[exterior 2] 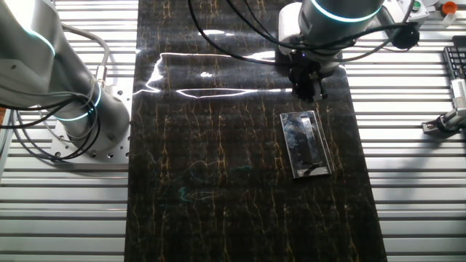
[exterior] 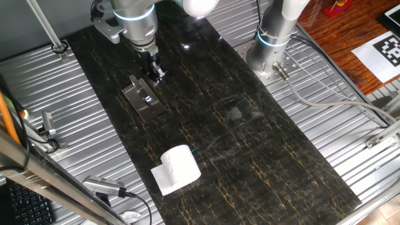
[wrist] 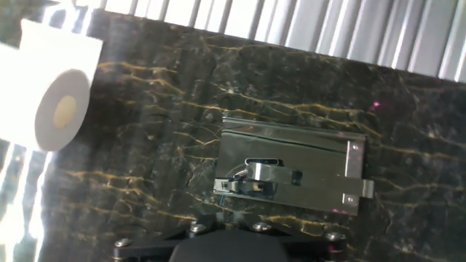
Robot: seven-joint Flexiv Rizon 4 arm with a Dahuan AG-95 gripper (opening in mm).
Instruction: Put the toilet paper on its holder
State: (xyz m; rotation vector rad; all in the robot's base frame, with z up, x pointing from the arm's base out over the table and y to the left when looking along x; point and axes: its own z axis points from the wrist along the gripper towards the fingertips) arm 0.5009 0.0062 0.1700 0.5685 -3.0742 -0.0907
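Observation:
The toilet paper [exterior: 181, 167] is a white roll lying on its side on the dark mat near the front, with its loose sheet [exterior: 164, 181] spread beside it. In the hand view the toilet paper [wrist: 62, 109] is at the upper left, core end facing the camera. The holder [exterior: 142, 97] is a shiny grey metal plate lying flat on the mat, also seen in the other fixed view [exterior 2: 306, 142] and the hand view [wrist: 291, 171]. My gripper [exterior: 156, 76] hangs just beyond the holder's far end [exterior 2: 307, 91], fingers together and empty, well away from the roll.
A second arm's round silver base [exterior: 269, 59] stands at the mat's far right edge, also in the other fixed view [exterior 2: 80, 131]. Ribbed metal table [exterior: 325, 112] flanks the dark mat [exterior: 250, 144]. Cables and a clamp [exterior: 47, 125] lie at the left side.

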